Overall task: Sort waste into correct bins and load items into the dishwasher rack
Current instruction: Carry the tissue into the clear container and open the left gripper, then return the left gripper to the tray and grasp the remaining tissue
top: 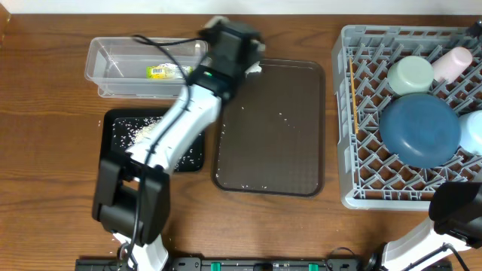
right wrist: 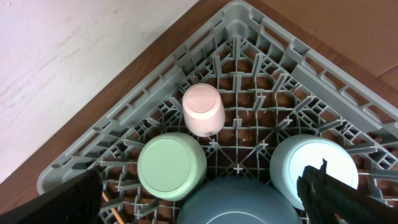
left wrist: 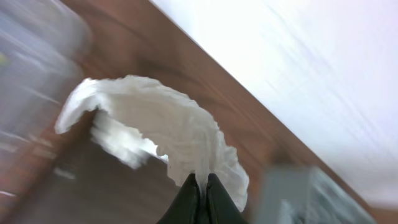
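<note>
Step in hand: waste sorting. The crumpled tissue [left wrist: 161, 127] is lifted off the table surface, and I judge it is bound for the brown tray.
Left gripper [left wrist: 202, 191]: fingers pinched tight on one edge of the tissue, the rest hanging loose. It is over the far edge of the brown serving tray [top: 301, 150], just beside the clear tub [top: 102, 64].
Right gripper [right wrist: 200, 186]: jaws spread wide, holding nothing, poised above the near corner of the dishwasher rack [top: 346, 150].
Clear tub: holds the yellow-green wrapper [top: 167, 71].
Black tray [top: 113, 120]: holds the rice [top: 139, 132].
Rack: blue bowl [top: 420, 129], two pale bowls [top: 410, 75] and pink cup [top: 452, 62] are already in.
Next move: probably release the tissue onto the far edge of the brown tray. The sheet is limp, so it may drape over the edge.
Left over: a few grains [top: 282, 115] on the brown tray.
</note>
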Available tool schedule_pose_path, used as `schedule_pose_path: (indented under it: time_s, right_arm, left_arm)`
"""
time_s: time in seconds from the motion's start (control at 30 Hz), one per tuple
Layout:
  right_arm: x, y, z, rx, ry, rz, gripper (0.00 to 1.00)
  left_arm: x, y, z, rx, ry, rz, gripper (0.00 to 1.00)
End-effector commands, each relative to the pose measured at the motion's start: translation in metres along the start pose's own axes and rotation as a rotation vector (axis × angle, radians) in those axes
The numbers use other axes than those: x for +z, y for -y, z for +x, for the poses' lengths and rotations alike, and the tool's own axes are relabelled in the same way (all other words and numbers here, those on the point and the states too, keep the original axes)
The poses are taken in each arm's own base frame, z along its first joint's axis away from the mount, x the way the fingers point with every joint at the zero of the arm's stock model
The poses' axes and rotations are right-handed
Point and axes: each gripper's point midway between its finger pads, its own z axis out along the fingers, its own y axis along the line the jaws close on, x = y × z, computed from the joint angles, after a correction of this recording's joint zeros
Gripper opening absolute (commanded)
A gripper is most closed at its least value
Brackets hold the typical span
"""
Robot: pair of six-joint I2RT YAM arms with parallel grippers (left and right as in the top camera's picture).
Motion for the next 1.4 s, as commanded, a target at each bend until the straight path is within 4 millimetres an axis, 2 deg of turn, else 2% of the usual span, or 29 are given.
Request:
schedule_pose_path:
  time_s: [0.0,0.17,0.33,0.47,0.7,0.73,0.8,0.83,0.87,1.1,1.2,1.37]
  right_arm:
    - [0.001,0.002,0.0,0.009,0.0,0.007,0.99]
    - [0.001,0.002,0.0,0.009,0.0,0.007,0.99]
    - [0.001,0.002,0.0,0.009,0.0,0.007,0.99]
    - [0.001,0.002,0.0,0.009,0.0,0.007,0.99]
    - [0.001,0.002,0.0,0.009,0.0,0.007,0.99]
    - [0.001,0.002,0.0,0.009,0.0,0.007,0.99]
    - [0.001,0.002,0.0,0.009,0.0,0.007,0.99]
    - [0.0,0.002,0.0,0.009,0.0,0.007,0.99]
    - [0.001,0.002,0.0,0.009,0.0,0.007,0.99]
    - [0.001,0.002,0.0,0.009,0.0,0.007,0.99]
    - [0.001,0.002,0.0,0.009,0.0,0.007,0.99]
    - [0.001,0.002,0.0,0.009,0.0,0.008,0.99]
  left_arm:
    - [0.002,-0.039,-0.046,-0.029,0.096,-0.105,0.06]
    - [0.002,-0.081,-0.091,-0.097,0.155,-0.178,0.06]
    - [0.002,-0.112,-0.113,-0.137,0.177,-0.237,0.07]
    - [0.004,-0.132,-0.112,-0.148,0.159,-0.291,0.08]
    - [0.01,-0.15,-0.1,-0.167,0.121,-0.354,0.09]
    - [0.011,-0.151,-0.098,-0.172,0.119,-0.357,0.16]
    - [0.013,-0.153,-0.097,-0.188,0.117,-0.362,0.54]
    - [0.013,-0.153,-0.096,-0.19,0.117,-0.363,0.64]
    - [0.013,-0.154,-0.095,-0.19,0.111,-0.364,0.65]
    - [0.013,-0.122,-0.071,-0.164,-0.011,-0.251,0.64]
    - [0.009,-0.096,-0.057,-0.088,-0.034,-0.197,0.57]
    - [0.005,-0.034,-0.015,0.107,-0.067,-0.061,0.57]
